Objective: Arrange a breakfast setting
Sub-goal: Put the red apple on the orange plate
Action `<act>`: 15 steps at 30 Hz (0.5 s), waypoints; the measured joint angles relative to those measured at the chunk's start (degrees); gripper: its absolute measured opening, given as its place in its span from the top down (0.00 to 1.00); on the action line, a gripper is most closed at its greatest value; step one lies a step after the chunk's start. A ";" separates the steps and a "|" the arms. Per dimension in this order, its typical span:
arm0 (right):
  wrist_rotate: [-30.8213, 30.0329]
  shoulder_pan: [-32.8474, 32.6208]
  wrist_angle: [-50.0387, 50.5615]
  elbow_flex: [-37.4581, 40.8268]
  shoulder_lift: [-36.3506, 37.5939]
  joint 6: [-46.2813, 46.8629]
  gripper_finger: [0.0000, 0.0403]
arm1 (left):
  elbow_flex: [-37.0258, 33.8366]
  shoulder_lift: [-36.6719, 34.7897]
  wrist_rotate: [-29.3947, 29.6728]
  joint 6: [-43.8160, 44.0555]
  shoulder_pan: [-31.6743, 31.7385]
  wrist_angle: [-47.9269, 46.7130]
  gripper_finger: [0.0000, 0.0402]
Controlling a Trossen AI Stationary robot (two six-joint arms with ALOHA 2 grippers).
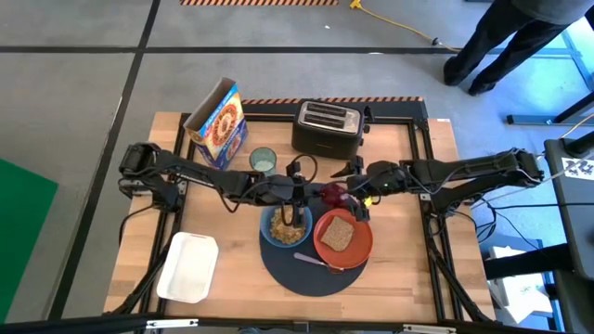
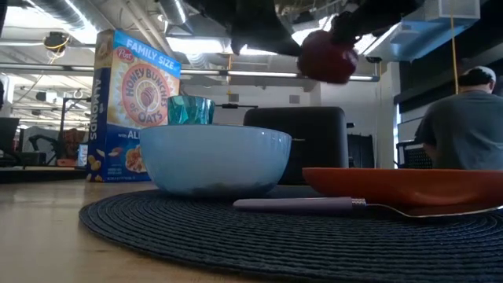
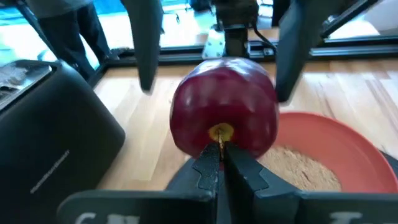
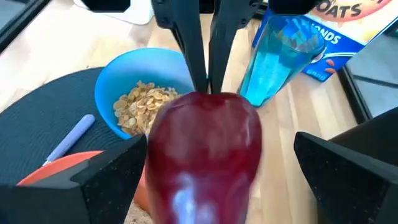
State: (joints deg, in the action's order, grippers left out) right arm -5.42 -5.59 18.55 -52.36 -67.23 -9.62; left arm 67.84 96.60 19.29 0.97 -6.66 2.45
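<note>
A red apple (image 1: 331, 193) hangs in the air over the far edge of the round dark mat (image 1: 297, 276), with my left gripper (image 3: 219, 163) shut on it from the table's left. My right gripper (image 4: 224, 180) is open. Its two fingers (image 3: 146, 50) stand on either side of the apple, and a gap shows at each side. On the mat sit a blue bowl (image 1: 267, 223) holding cereal and an orange-red plate (image 1: 364, 243) with a toast slice (image 1: 338, 233). A spoon (image 1: 311, 259) lies on the mat in front of them. A greenish glass (image 1: 263, 160) stands behind the bowl. My left gripper pinches the apple's stem (image 3: 220, 138) between its two fingertips. The fingers come from the table's left, slanting a little downward. The apple is lifted clear, turned on its side with the stem end toward my left gripper, above the plate's far edge.
A cereal box (image 1: 218, 122) and a black toaster (image 1: 327, 127) stand at the table's far side. A white rectangular tub (image 1: 188, 267) lies near the left front corner. A person (image 2: 464, 118) stands beyond the table on the right.
</note>
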 joint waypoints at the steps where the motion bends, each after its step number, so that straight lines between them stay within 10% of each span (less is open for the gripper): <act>1: 0.06 0.15 2.34 -1.17 -0.60 -0.04 0.02 | 0.04 0.30 0.09 -0.04 0.18 0.57 0.99; 15: -0.08 0.79 18.66 -13.03 -12.13 4.41 0.02 | 1.68 2.73 -0.39 -0.41 0.82 1.87 0.99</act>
State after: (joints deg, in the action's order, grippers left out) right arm -5.50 -4.80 37.22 -65.39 -79.36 -5.21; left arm 69.52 99.33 18.91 0.56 -5.84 4.32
